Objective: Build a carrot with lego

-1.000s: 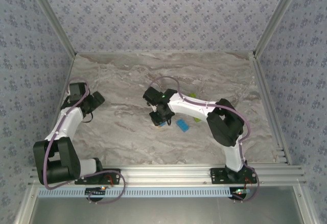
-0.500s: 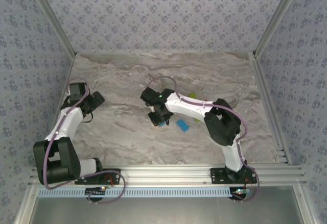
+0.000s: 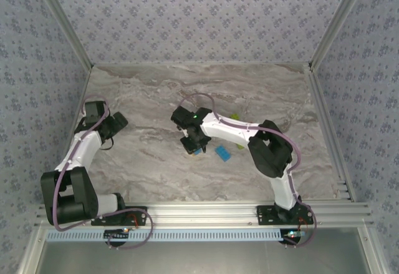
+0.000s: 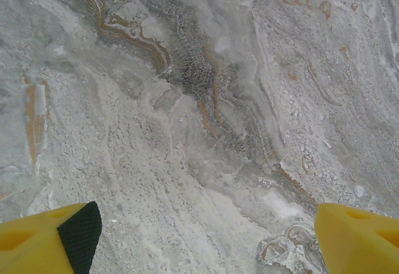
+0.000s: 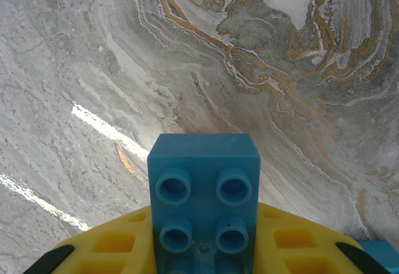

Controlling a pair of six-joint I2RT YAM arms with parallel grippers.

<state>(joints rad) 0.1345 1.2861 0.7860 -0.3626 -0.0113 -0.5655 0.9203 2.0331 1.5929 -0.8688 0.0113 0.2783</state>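
Grey marble-patterned worktop (image 3: 149, 168), veined with brown and white, carries everything I handle. Papered walls (image 3: 199, 18) with a small flower print close it on three sides. Aluminium rails (image 3: 206, 210) run along its near edge, where my two arms are bolted.

Left: my left pincer (image 3: 116, 123) sits over the left part of the worktop, well apart from every brick. In the left wrist view its yellow fingertips (image 4: 47, 236) stand wide apart at the lower corners, with bare marble between them.

Centre: my right pincer (image 3: 194, 146) reaches to the middle of the worktop. It is clamped on a blue brick (image 5: 204, 193). The right wrist view shows the brick held between the yellow fingers (image 5: 103, 246), studs toward the camera, its far end projecting beyond the fingertips above the marble. Whether the brick touches the surface I cannot tell.

Right of centre: a second blue brick (image 3: 222, 154) lies on the worktop just beside my right pincer, on its right and apart from it. A blue corner also shows at the lower right edge of the right wrist view.

Behind my right arm, a lime-green brick (image 3: 234, 118) lies on the worktop, partly hidden by the arm.
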